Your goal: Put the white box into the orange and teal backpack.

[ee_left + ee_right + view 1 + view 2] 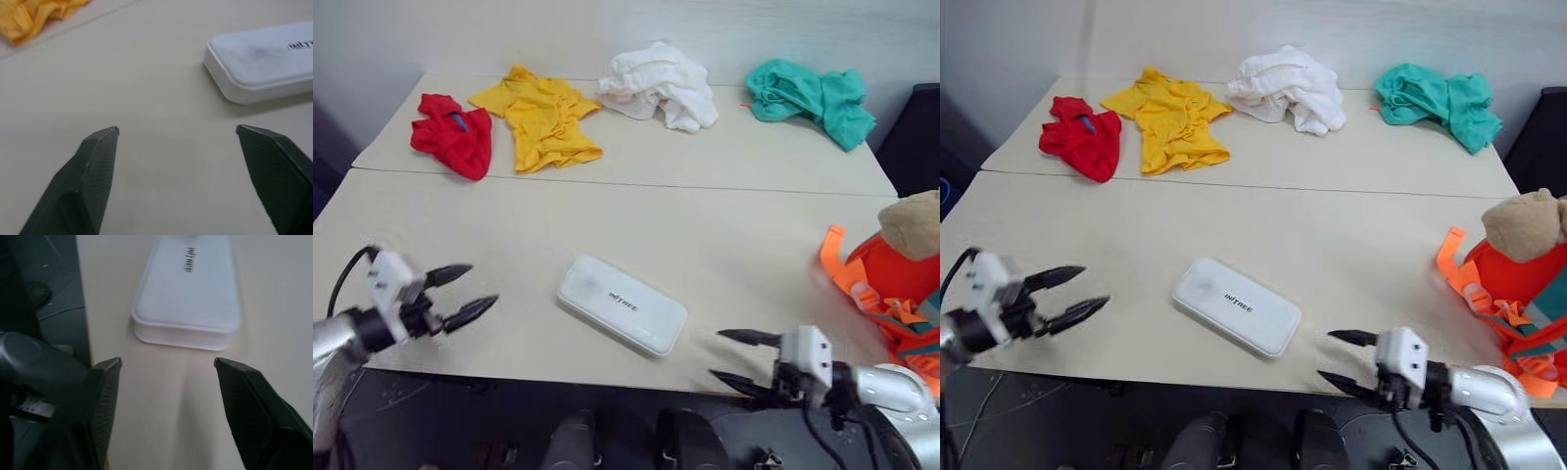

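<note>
Both claws spread and empty: the left claw (468, 291) and right claw (732, 357) flank the white box (622, 305), lying flat mid-tabletop (724, 225). The orange and teal backpack (891, 294) sits at the right edge, apparently partly cropped.

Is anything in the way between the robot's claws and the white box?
No. Only bare table lies between the left claw, the right claw and the white box. Both claws are open, and the clothes lie far off at the back.
</note>
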`<state>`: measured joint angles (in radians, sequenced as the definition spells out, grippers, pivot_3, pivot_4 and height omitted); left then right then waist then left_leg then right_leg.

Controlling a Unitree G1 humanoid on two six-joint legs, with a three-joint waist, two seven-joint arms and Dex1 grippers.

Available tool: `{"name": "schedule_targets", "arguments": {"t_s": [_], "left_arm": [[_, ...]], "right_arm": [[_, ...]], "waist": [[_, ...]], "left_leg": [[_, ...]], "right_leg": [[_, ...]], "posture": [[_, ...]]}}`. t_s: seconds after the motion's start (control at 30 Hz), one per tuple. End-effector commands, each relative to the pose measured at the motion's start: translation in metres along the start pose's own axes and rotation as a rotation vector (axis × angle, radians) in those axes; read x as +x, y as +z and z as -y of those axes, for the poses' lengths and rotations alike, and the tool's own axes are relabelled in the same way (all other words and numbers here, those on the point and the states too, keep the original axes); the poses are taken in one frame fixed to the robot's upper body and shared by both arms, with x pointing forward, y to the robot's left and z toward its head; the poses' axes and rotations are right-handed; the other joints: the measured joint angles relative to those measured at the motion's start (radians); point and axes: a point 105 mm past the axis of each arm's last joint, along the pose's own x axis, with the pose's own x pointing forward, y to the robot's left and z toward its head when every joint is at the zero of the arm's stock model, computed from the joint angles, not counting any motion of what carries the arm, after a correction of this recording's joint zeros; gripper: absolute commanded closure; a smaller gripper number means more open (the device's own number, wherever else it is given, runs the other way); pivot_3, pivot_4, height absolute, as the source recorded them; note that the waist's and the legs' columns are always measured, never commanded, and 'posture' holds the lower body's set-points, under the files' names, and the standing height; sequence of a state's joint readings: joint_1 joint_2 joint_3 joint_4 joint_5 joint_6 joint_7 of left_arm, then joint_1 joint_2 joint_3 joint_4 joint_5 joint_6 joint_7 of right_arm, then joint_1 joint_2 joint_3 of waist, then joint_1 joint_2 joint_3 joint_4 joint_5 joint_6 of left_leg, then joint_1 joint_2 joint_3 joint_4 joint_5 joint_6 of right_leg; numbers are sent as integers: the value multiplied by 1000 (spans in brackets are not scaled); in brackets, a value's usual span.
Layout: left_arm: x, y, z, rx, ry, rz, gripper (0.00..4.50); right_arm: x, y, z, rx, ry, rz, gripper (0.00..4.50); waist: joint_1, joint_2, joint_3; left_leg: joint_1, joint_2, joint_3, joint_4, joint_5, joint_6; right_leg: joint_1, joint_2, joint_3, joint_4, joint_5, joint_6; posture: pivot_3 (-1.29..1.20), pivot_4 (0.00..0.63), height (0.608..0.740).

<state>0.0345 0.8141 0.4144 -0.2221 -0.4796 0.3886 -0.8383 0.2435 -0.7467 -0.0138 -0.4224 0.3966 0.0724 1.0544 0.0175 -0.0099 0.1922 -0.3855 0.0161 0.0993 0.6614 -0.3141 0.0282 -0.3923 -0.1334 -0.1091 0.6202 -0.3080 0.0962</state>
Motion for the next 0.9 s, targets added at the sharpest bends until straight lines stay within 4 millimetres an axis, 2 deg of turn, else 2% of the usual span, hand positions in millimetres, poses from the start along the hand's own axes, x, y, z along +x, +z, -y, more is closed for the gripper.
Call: {"name": "schedule_targets", "arguments": {"t_s": [0.03,0.2,0.4,0.47,0.53,0.63,0.77,0.9], "left_arm": [[19,-2,5,26,-31,-54,1899],[43,-2,13,30,-108,-62,3517],[70,-5,24,38,-148,-57,3517],[76,-5,33,19,-186,-50,3517],[78,-9,45,24,-237,-65,3517],[79,-16,50,20,-254,-78,3517],[83,-16,57,-11,-267,-66,3517],[84,-16,76,-31,-338,-62,3517]], "right_arm": [[13,-6,-9,-7,74,-60,2715],[27,-13,-9,-7,97,-94,4468],[43,-8,5,1,35,-71,4468],[45,-6,6,-6,35,-70,4468],[45,-5,5,-12,44,-73,4468],[43,-6,8,-21,40,-84,4468],[41,-4,27,-46,-18,-90,4468],[36,-4,46,-69,-51,-107,4468]], "waist": [[1,0,0],[2,0,0],[4,-1,0],[4,-1,0],[3,-1,0],[2,-1,0],[3,-2,-1],[3,-2,-1]], "left_leg": [[-1,0,1,0,2,4],[-1,0,3,0,2,5],[-1,0,3,3,3,5],[-1,0,3,3,3,5],[-1,0,3,3,3,5],[-1,0,4,3,3,5],[-1,0,4,4,3,6],[0,0,3,5,4,6]], "right_leg": [[0,0,0,0,0,0],[-1,2,0,0,0,1],[-1,2,0,4,0,1],[-1,2,0,4,0,1],[-1,2,0,4,0,1],[-1,2,0,4,0,1],[-1,2,0,3,0,1],[0,2,1,4,1,2]], "posture": [[0,150,740],[0,150,740],[0,150,740],[0,150,740],[0,150,740],[0,150,740],[0,150,740],[0,150,740]]}}
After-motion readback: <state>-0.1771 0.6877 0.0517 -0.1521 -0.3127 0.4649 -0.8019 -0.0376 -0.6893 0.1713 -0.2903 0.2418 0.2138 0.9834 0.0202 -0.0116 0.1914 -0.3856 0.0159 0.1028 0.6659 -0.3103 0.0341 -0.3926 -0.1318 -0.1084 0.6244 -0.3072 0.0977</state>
